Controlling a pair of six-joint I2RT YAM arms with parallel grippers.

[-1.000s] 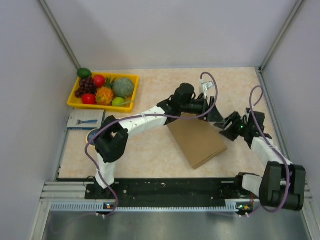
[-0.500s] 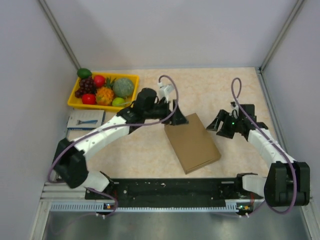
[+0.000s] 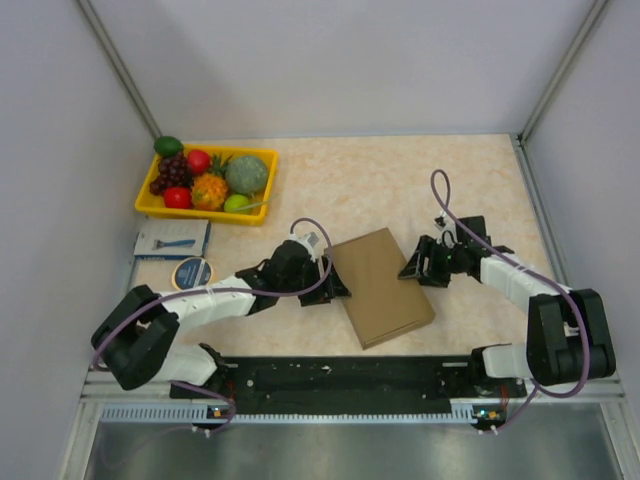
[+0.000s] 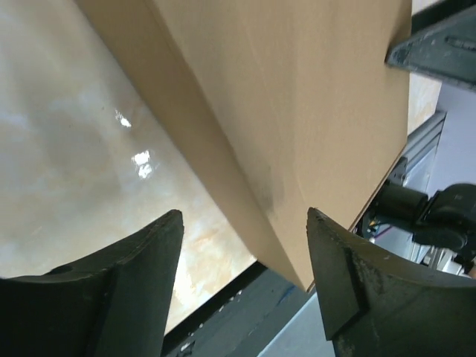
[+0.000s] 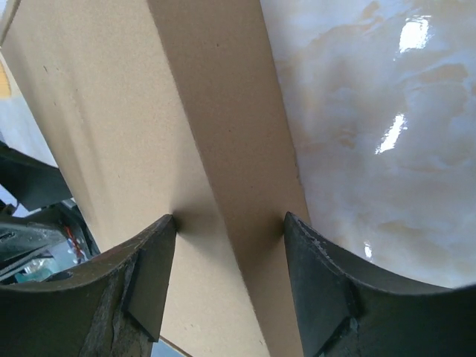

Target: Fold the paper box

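Shows the paper box (image 3: 380, 287), plain brown and unprinted, lying closed and flat at a slant on the pale marbled tabletop (image 3: 400, 180), about midway across and nearer the arms' bases than the far wall. Catches both arms stretched low toward it from either side: the left fingers (image 3: 337, 290) at its left long edge, the right fingers (image 3: 413, 268) at its right edge, about midway along it. From the left wrist, finds the left fingers (image 4: 126, 290) spread well apart, with the side wall and near corner of the paper box (image 4: 297, 97) between them. Puts one finger just beside that corner, contact uncertain, and leaves a strip of bare tabletop between the other finger and the cardboard, so nothing clamped. From the right wrist, finds the right fingers (image 5: 141, 290) likewise parted, tips astride the edge of the paper box (image 5: 97, 134) where its top face meets the darker side wall, with glossy tabletop off to one side. Cannot tell whether either tip presses on the cardboard. Places, well apart at the far left corner, a yellow tray (image 3: 250, 150) of fruit, with a blue-and-white packet (image 3: 172, 238) just in front of it and a small round tin (image 3: 192, 272) between that packet and the left arm.
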